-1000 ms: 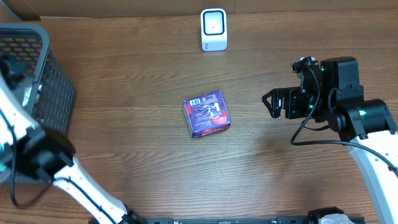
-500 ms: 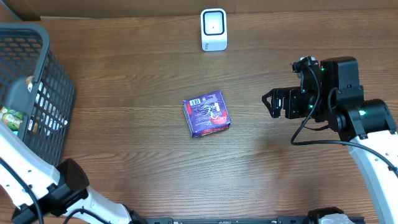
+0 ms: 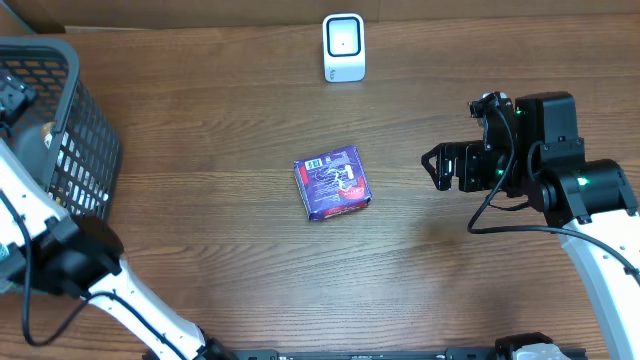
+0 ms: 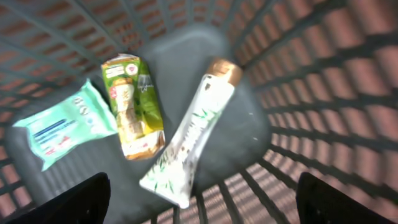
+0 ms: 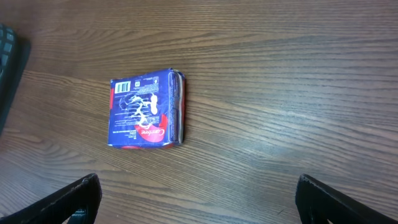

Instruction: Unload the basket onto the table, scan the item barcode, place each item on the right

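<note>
While the right hand (image 3: 440, 166) hangs open beside it, how is the item entered? — Clerk

Item: one blue box (image 3: 333, 183), lying flat mid-table on the table (image 3: 220, 260), well apart from the scanner (image 3: 343, 47) at the far edge. Barcode (image 5: 130, 86): face up, at one corner of the top. Right hand: fingers wide, empty, not touching the box. — Checker

And the handling note? — Clerk

Judged, not seen: the left hand's reach into the basket is the step in hand. Take the box across its two thin side walls, clear of the barcode corner, so no finger covers the stripes. Grip firmly enough that the flat carton does not pivot. Then turn the printed face toward the scanner window and hold it square and steady. — Checker

Left side? — Clerk

Left hand (image 4: 199, 205): over the basket (image 3: 90, 130), fingers spread, holding nothing. On the basket floor below: one wipes pack (image 4: 62, 127), one green pouch (image 4: 134, 102), one white tube (image 4: 193, 140) with a gold cap. This step is the reach toward them. — Checker

Changes against the earlier overhead picture? — Clerk

Left arm: repositioned at the basket. Box, scanner, right arm: same places. — Checker
</note>
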Robot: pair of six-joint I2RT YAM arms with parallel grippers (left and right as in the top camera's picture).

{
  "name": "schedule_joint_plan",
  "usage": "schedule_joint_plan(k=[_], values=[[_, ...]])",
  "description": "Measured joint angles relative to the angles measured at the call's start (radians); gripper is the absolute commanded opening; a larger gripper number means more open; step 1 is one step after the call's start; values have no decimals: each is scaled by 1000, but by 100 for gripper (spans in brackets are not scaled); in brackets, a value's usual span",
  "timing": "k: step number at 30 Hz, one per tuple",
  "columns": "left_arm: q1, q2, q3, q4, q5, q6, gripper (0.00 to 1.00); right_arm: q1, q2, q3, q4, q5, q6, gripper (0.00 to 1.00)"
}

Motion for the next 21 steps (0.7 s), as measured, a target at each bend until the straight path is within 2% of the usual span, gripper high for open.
schedule_joint_plan(k=[5,12,21], values=[[17,113,-3,47,0,40,84,0,0,0,0,0,0,100],[24,220,-3,123,21,163,79,0,0,0,0,0,0,100],[24,288,-3,177,28,194,77,0,0,0,0,0,0,100]])
